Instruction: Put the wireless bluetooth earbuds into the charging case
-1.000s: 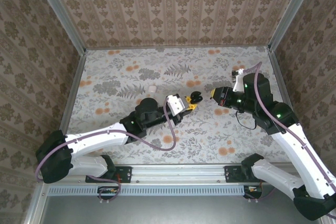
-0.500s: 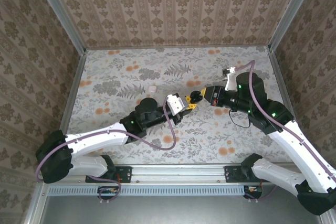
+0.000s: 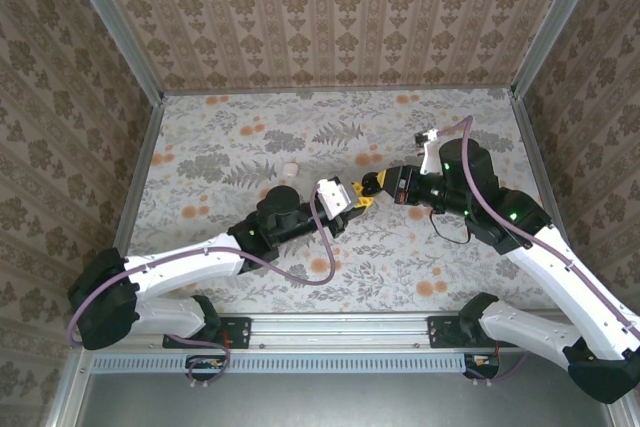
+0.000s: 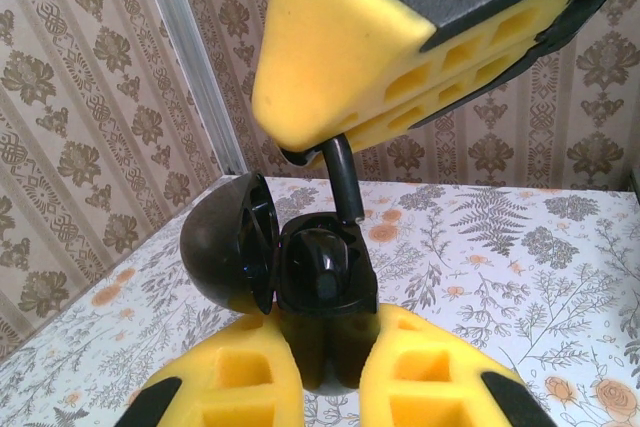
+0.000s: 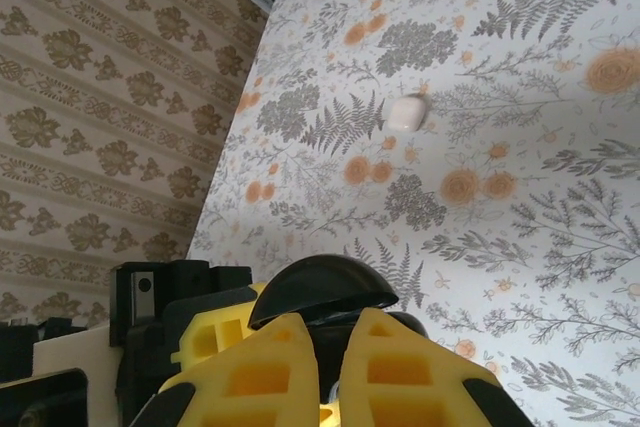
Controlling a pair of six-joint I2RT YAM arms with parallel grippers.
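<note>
Nearest your arm bases, the left gripper [image 4: 320, 387] was closed on the charging case [image 4: 322, 297]. Its two yellow fingers clamped the lower body from either side and held it upright above the table [image 3: 250, 137]. The case in these frames was black, not white, with its domed lid [image 4: 225, 247] swung open and standing just beside the well. Inside the well a glossy black shape [image 4: 318, 265] looked like one earbud already seated, though you could not be sure of that from the wrist views. Directly above the case, the right gripper [image 3: 380, 185] was pinched shut on an earbud [image 4: 340, 175], whose short stem hung down out of the fingers and came to the rim of the well. Whether its tip had entered the slot or only met the edge could not be told. I would judge you were at the insertion itself: the case was open and presented and the earbud was over it. Seating it, releasing it and closing the lid were not yet done. Well beyond the case, on the table, lay a small white piece [image 5: 405, 112], apart from both grippers
</note>
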